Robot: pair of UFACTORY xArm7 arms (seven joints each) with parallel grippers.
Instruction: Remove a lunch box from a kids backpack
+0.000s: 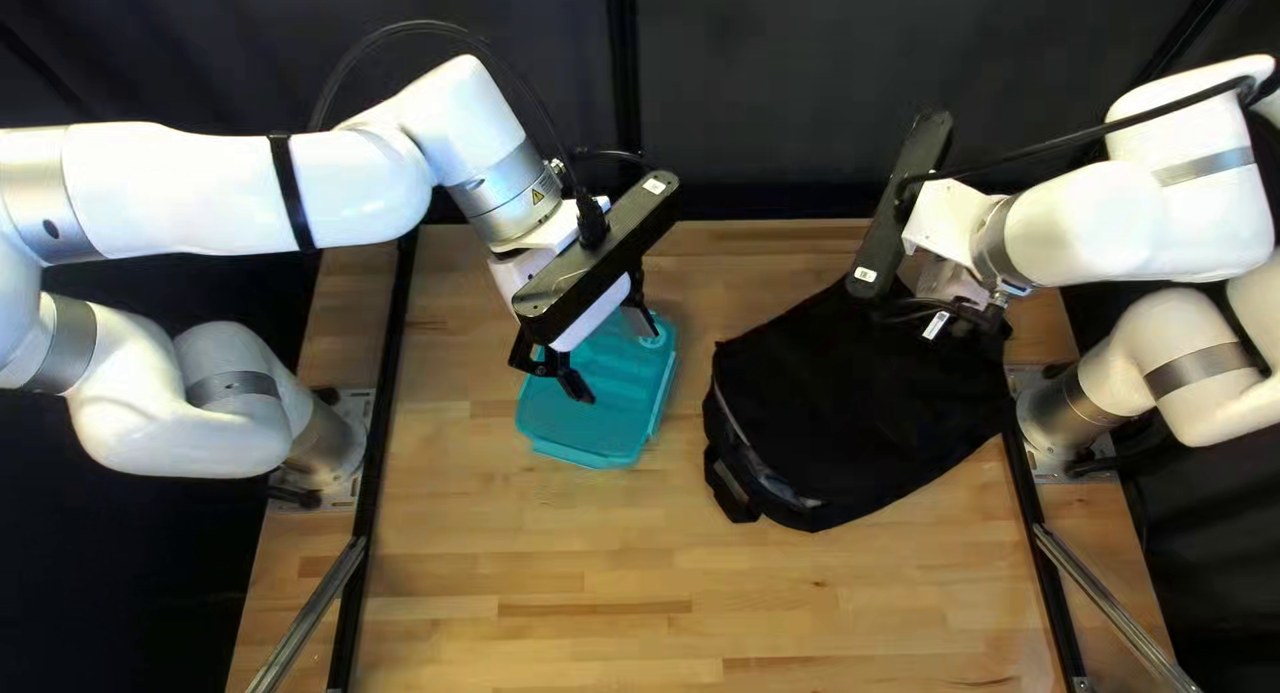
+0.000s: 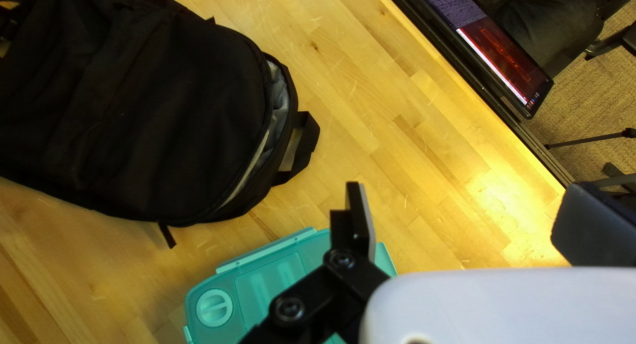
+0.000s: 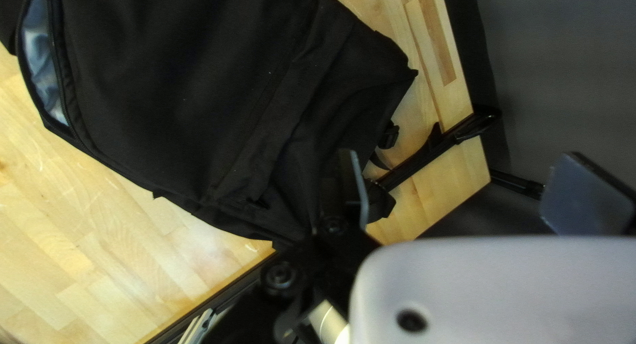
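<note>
By the table's edge (image 2: 454, 82), a screen (image 2: 493, 49) sits near a person (image 2: 546, 19).

White arms (image 1: 174, 186) wear grey bands (image 1: 503, 193) and black cables (image 1: 424, 26).

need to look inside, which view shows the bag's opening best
The left wrist view: the opening shows uncut, with pale lining. The top left view shows it smaller; the right wrist view cuts it off.

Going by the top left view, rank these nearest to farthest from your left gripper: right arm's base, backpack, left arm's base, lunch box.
1. Lunch box: below my left gripper.
2. Backpack: to the right of the lunch box.
3. Left arm's base: at the table's left edge.
4. Right arm's base: at the right edge, past the backpack.
</note>
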